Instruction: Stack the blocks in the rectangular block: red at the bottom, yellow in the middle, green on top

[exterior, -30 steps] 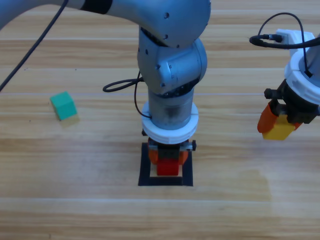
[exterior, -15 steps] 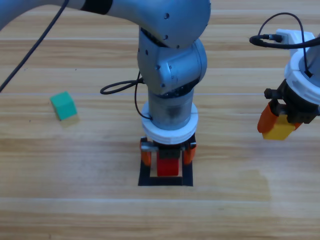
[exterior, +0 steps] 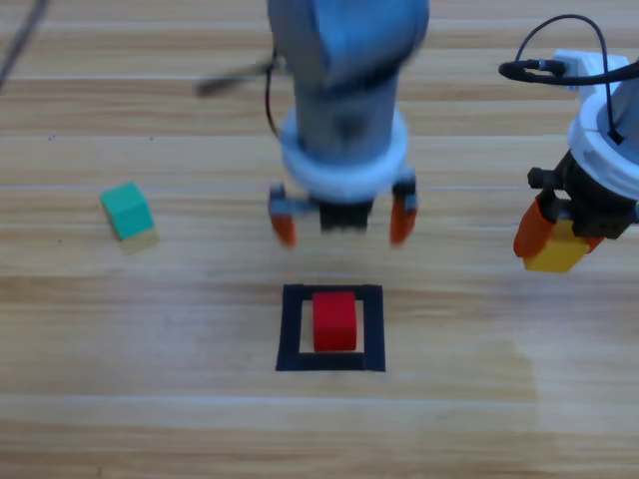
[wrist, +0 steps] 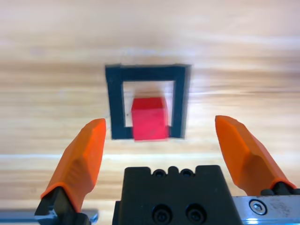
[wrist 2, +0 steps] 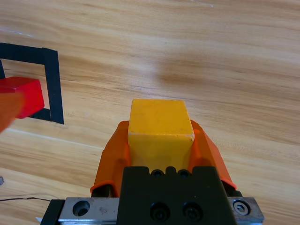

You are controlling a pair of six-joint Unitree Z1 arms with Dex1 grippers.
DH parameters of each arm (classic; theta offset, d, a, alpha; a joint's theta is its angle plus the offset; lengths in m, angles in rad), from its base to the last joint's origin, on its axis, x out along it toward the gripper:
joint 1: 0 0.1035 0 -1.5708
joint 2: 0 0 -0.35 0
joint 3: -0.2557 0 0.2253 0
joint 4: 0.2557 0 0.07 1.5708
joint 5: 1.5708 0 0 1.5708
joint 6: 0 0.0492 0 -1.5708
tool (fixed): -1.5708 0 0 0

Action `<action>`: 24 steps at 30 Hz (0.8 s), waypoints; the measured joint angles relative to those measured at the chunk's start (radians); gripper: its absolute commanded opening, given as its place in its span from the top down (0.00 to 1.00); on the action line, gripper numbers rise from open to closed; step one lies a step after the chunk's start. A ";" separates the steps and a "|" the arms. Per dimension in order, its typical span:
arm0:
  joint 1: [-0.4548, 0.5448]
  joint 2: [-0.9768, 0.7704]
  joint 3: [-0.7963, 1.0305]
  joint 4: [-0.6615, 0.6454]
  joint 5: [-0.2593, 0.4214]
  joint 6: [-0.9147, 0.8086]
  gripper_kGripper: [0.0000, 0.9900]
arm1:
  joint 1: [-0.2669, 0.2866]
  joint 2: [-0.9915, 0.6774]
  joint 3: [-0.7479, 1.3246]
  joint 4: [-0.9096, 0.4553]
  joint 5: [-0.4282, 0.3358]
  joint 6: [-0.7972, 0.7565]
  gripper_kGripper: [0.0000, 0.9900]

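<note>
The red cube (exterior: 334, 320) rests on the bare wood inside the black tape rectangle (exterior: 290, 329), also in the left wrist view as the red cube (wrist: 149, 118) within the rectangle (wrist: 116, 103). My left gripper (exterior: 342, 222) hangs open above and behind it, holding nothing. At the right edge my right gripper (exterior: 555, 239) is shut on the yellow cube (exterior: 556, 249), lifted off the table; the wrist view shows the yellow cube (wrist 2: 160, 123) between the jaws. The green cube (exterior: 127, 211) lies alone at the left.
A black cable (exterior: 554, 45) loops above the right wrist. The right wrist view catches the rectangle's corner (wrist 2: 52, 84) and the red cube (wrist 2: 26, 96) at its left edge.
My left gripper opened around the red cube, let it go in the rectangle, then rose and drew back toward the top. The right arm held still with the yellow cube.
</note>
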 measured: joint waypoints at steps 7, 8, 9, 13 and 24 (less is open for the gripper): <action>0.125 -0.312 -0.080 0.101 0.014 0.239 0.00 | 0.004 0.003 -0.100 0.121 -0.020 0.039 1.00; 0.195 -0.374 -0.027 0.102 0.002 0.309 0.00 | 0.014 0.011 -0.160 0.188 -0.031 0.052 1.00; 0.265 -0.419 0.019 0.105 -0.006 0.366 0.00 | 0.034 0.019 -0.231 0.254 -0.053 0.060 1.00; 0.503 -0.487 0.141 0.107 -0.017 0.581 0.00 | 0.145 0.138 -0.631 0.558 -0.118 0.108 1.00; 0.634 -0.345 0.149 0.105 -0.045 0.639 0.00 | 0.231 0.455 -0.881 0.632 -0.009 0.148 1.00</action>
